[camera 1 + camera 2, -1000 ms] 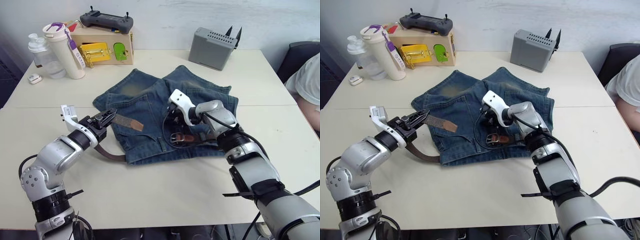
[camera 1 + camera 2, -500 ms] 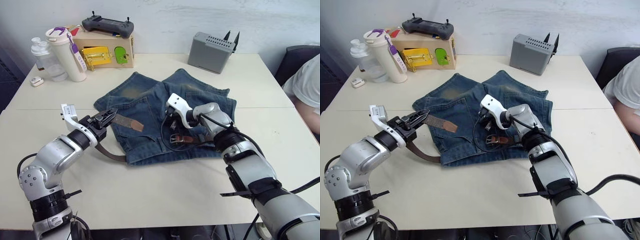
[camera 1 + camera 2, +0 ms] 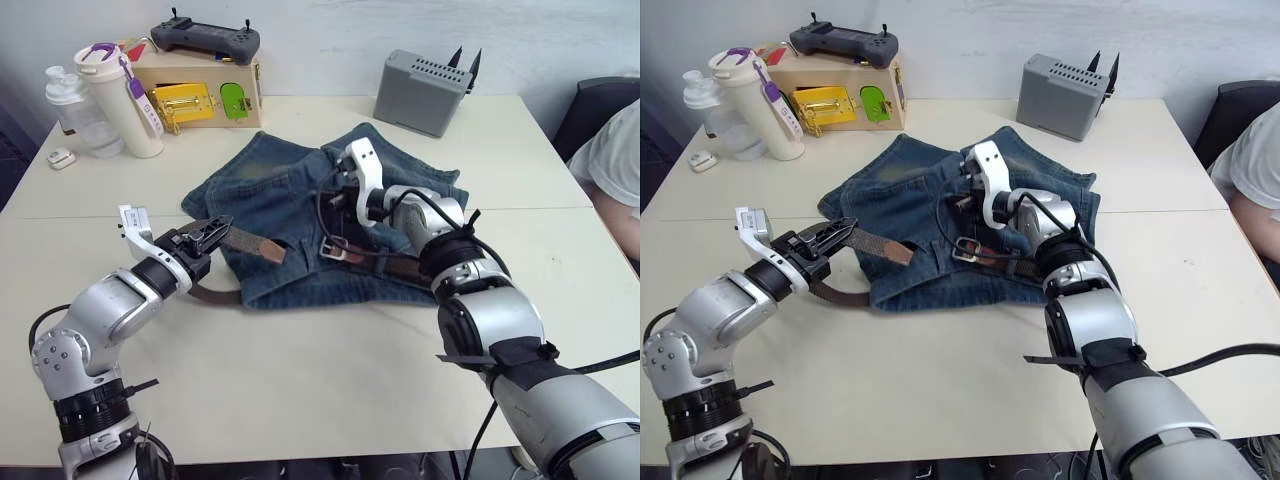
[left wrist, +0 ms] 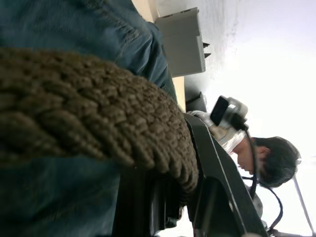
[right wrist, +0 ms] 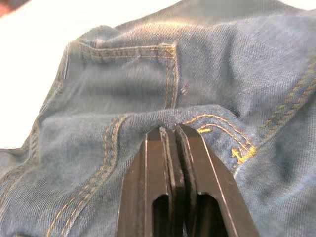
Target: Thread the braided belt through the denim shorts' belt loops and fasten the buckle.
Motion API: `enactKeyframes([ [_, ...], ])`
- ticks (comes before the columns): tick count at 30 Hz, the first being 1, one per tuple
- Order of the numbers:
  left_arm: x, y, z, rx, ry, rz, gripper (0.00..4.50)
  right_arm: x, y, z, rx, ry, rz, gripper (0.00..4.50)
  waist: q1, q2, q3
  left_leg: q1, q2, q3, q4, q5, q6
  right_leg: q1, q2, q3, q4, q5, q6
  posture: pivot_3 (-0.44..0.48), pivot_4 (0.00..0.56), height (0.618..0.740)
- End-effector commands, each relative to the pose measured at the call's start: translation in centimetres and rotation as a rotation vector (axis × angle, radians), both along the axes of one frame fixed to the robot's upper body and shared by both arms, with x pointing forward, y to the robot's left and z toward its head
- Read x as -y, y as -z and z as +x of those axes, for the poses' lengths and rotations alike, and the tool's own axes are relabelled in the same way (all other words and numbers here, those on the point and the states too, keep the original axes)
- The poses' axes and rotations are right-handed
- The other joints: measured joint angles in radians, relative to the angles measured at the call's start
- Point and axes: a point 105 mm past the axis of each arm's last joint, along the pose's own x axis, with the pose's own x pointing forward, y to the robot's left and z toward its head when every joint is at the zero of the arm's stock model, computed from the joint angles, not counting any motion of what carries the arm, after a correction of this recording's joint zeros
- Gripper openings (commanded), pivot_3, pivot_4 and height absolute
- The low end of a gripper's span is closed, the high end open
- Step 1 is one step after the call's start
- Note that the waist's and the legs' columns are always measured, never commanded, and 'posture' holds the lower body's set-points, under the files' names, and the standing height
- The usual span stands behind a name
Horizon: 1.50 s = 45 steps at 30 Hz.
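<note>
Pale desk [image 3: 330, 370], denim shorts [image 3: 290, 200] at centre. Left end effector [image 3: 205, 238] clamped on braided belt [image 3: 250, 243], tan tip pointing right across waistband. Right end effector [image 5: 172, 136] pinching denim fold, lifted. Buckle [image 3: 333, 250] nearer your right arm.

Both head views look forward and down over the table [image 3: 300, 400], sharing the shorts [image 3: 300, 215] and both arms. Each wrist view looks along its fingers, pressed close against belt [image 4: 89, 123] or denim.
</note>
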Motion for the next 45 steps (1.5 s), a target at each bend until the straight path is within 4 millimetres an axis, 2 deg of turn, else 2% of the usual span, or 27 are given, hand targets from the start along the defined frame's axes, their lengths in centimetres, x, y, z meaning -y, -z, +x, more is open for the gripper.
enactKeyframes([
  [1,-1.4,-2.0,0.4,0.065,-0.02,-0.002,0.0,1.8,-1.4,2.0,0.049,0.215,0.08,0.1,0.002,0.0,0.0,0.0,0.0,0.0,0.0,0.0,0.0,0.0,0.0,0.0,0.0,0.0,0.0,0.0,0.15,0.736],
  [4,-1.9,-3.0,0.6,0.098,-0.031,-0.011,0.0,2.5,-1.4,2.5,0.08,0.291,0.056,0.1,0.005,0.0,0.0,-0.002,-0.001,0.0,0.0,-0.001,0.002,0.0,-0.001,0.0,-0.002,0.0,0.0,0.0,0.15,0.736],
  [6,-1.7,-3.4,0.7,0.113,-0.032,-0.018,0.0,2.4,-0.6,2.5,0.078,0.288,0.002,0.1,0.011,0.0,0.0,-0.003,-0.001,0.0,0.0,-0.001,0.002,-0.001,-0.001,0.0,-0.002,0.0,0.0,0.0,0.15,0.736],
  [9,-1.2,-3.4,0.9,0.135,-0.03,0.028,0.0,1.3,1.3,1.6,0.035,0.181,-0.08,0.1,0.009,0.0,0.0,-0.003,-0.001,0.0,0.0,-0.001,0.002,-0.001,-0.001,0.0,-0.002,0.0,0.0,0.0,0.15,0.736],
  [10,-1.0,-3.3,0.9,0.138,-0.026,0.038,0.0,0.9,1.6,1.3,0.02,0.14,-0.086,0.76,0.009,0.0,0.0,-0.002,-0.001,0.0,0.0,-0.001,0.002,-0.001,-0.001,0.0,-0.001,0.0,0.0,0.0,0.15,0.736],
  [11,-0.9,-3.2,1.0,0.139,-0.024,0.042,0.0,0.7,1.7,1.1,0.013,0.117,-0.085,0.92,0.009,0.0,0.0,-0.002,-0.001,0.0,0.0,-0.001,0.002,-0.001,-0.001,0.0,-0.001,0.0,0.0,0.0,0.15,0.736],
  [13,-0.5,-3.3,1.0,0.147,-0.015,0.037,0.0,0.6,1.4,0.8,0.01,0.074,-0.081,1.84,0.008,0.0,0.0,-0.003,-0.001,0.0,0.0,-0.001,0.002,-0.001,-0.001,0.0,-0.001,0.0,0.0,0.0,0.15,0.736],
  [17,-0.3,-3.5,1.2,0.158,-0.008,0.022,0.0,1.4,-1.2,0.1,0.086,-0.052,-0.064,3.54,0.006,0.0,0.0,-0.003,0.0,0.0,-0.001,-0.001,0.002,-0.001,-0.001,0.0,0.001,0.0,0.0,0.0,0.15,0.736],
  [18,-0.4,-3.6,1.1,0.159,0.0,0.018,0.0,1.6,-2.1,-0.8,0.16,-0.15,-0.097,3.91,0.007,0.0,0.0,-0.003,0.0,0.0,-0.001,-0.001,0.002,-0.001,-0.001,0.0,0.001,0.0,0.0,0.0,0.15,0.736],
  [21,-0.5,-3.6,1.0,0.157,0.012,0.016,0.0,1.9,-2.6,-3.4,0.292,-0.334,-0.203,3.91,0.01,0.0,0.0,-0.005,0.0,0.0,-0.001,-0.002,0.003,-0.002,-0.001,0.0,0.0,0.0,0.0,0.0,0.15,0.736],
  [23,-0.6,-3.5,1.1,0.154,0.016,0.018,0.0,2.4,-1.0,-5.5,0.43,-0.444,-0.374,3.91,0.012,0.0,0.0,-0.006,0.0,0.0,-0.001,-0.002,0.003,-0.004,-0.001,0.0,0.0,0.0,0.001,0.0,0.15,0.736],
  [25,-0.5,-3.5,1.3,0.154,0.023,0.023,0.0,2.7,1.5,-7.3,0.553,-0.521,-0.555,3.91,0.012,0.0,0.0,-0.007,0.0,0.0,-0.002,-0.002,0.003,-0.005,0.0,0.0,0.0,0.0,0.001,0.0,0.15,0.736],
  [28,-0.3,-3.5,1.5,0.154,0.033,0.027,0.0,2.7,3.6,-8.5,0.651,-0.545,-0.643,3.91,0.008,0.0,0.0,-0.007,0.0,0.0,0.0,-0.002,0.003,-0.005,0.0,0.0,-0.001,0.0,0.001,0.0,0.15,0.736],
  [31,-0.2,-3.5,1.6,0.152,0.042,0.031,0.0,3.1,4.9,-8.7,0.722,-0.524,-0.712,3.91,0.001,0.001,0.001,-0.005,-0.001,0.001,0.002,0.0,0.001,-0.005,0.0,0.001,0.001,0.0,0.001,0.0,0.15,0.736],
  [34,-0.1,-3.6,1.6,0.154,0.05,0.032,0.0,3.6,4.9,-7.7,0.788,-0.424,-0.75,3.91,0.005,0.001,0.001,0.001,0.0,0.0,0.001,0.003,-0.001,-0.001,0.0,0.001,0.004,0.001,0.0,0.0,0.15,0.736],
  [41,0.1,-3.6,1.6,0.156,0.062,0.034,0.0,3.0,2.1,-7.4,0.824,-0.32,-0.589,3.91,0.011,0.001,0.001,0.003,0.0,0.0,0.001,0.004,-0.002,0.002,0.0,0.001,0.004,0.002,-0.001,0.0,0.15,0.736],
  [45,0.1,-3.6,1.6,0.157,0.063,0.033,0.0,3.0,1.9,-7.2,0.827,-0.319,-0.607,3.91,0.011,0.001,0.001,0.002,0.0,0.0,0.001,0.003,-0.001,0.002,0.0,0.001,0.001,0.002,-0.001,0.0,0.15,0.736],
])
